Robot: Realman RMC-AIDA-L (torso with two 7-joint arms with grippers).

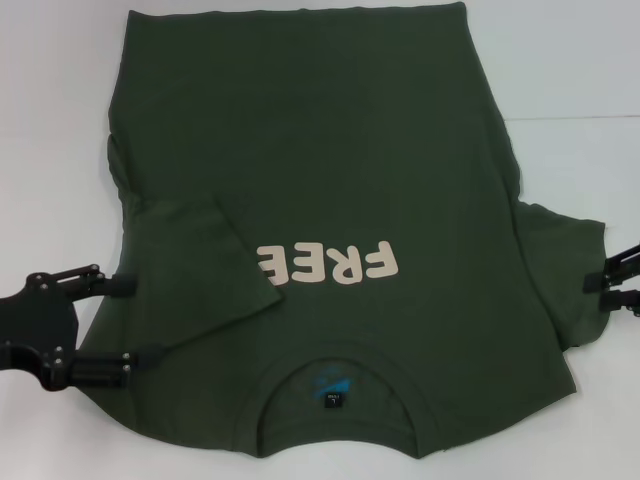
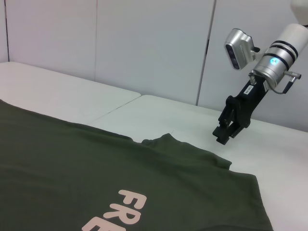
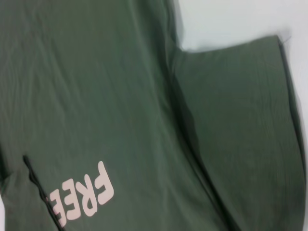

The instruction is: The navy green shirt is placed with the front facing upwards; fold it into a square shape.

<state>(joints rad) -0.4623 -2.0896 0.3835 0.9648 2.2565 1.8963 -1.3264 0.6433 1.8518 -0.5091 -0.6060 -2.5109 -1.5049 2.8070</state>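
Surface: white, smooth matte tabletop (image 1: 580, 60), a thin seam line running across it on the robot's right.
Garment: the navy green shirt (image 1: 330, 150), a dark olive-green short-sleeved cotton T-shirt, lay spread front-up over most of the table, collar end nearest the robot, hem at the far edge.
Fabric: soft knit, mostly flat, faint creases along the side seams.
Print: cream block lettering "FREE" (image 1: 327, 262) across the chest, upside down from the head view; its end on the robot's left was covered by cloth.
Collar: ribbed round neckband (image 1: 340, 372) with a small dark neck label (image 1: 335, 399) inside, and a bluish mark above the label.
Left sleeve: folded inward over the chest (image 1: 200, 275), forming an angular flap whose corner reached the lettering.
Right sleeve: lay flat and extended outward (image 1: 565, 270) on the table.
Left gripper: black, two-fingered (image 1: 128, 320), at the shirt's left edge; fingers stood wide apart, tips touching or just over the cloth edge, which I could not tell; nothing pinched between them.
Right gripper: black (image 1: 603, 283), parted fingers at the outer edge of the extended sleeve; in the left wrist view it hung (image 2: 225, 132) just above the table, holding nothing.
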